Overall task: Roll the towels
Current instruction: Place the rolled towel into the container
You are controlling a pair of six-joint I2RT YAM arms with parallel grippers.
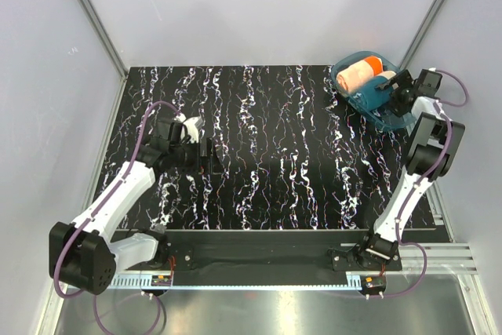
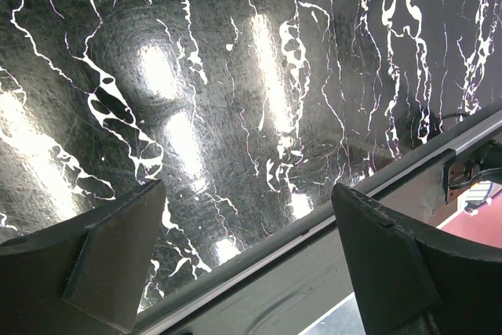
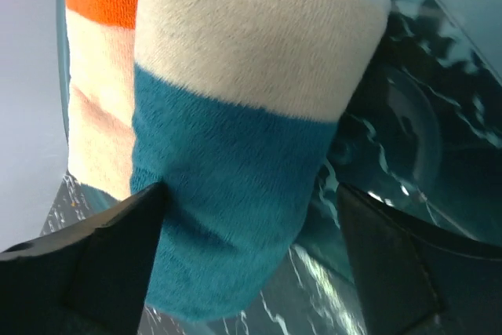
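Both towels lie rolled in the translucent teal tub [image 1: 394,121] at the table's far right corner. The orange towel [image 1: 354,76] is the left roll; in the right wrist view its orange and peach bands [image 3: 94,115] show behind the other roll. The teal-blue towel [image 3: 227,217], with a cream band, fills that view. My right gripper [image 3: 249,213] stands open around its teal end: the left finger [image 3: 110,264] is at the roll's side and the right finger [image 3: 392,264] is clear of it. My left gripper [image 1: 205,151] hovers open over the table's left side, with nothing between its fingers [image 2: 110,256].
The black marbled table [image 1: 274,154] spreads between the arms. A metal rail [image 2: 314,229] along the table's edge crosses the left wrist view. Grey walls close in the back and sides. The tub's wall [image 3: 416,115] stands close to my right finger.
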